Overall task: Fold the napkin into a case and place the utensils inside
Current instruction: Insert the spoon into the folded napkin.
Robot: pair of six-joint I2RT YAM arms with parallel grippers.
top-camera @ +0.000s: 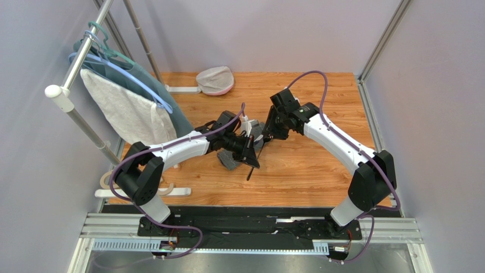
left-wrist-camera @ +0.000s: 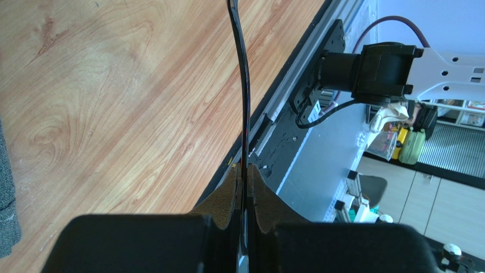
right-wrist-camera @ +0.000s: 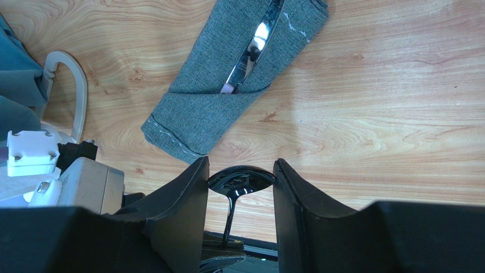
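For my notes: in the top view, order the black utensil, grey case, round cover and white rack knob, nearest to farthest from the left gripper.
1. Black utensil, clamped in the left gripper.
2. Grey case, just beneath it.
3. Round cover, at the table's back.
4. White rack knob, far left.

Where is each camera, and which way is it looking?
Top camera: above and behind, looking down on the table; both arms show.
Left wrist: on the left gripper, facing along the black spoon it holds toward the table's near edge; its fingers show.
Right wrist: on the right gripper, looking down at the case; its fingers show.
Shared: both wrist views see the black spoon.
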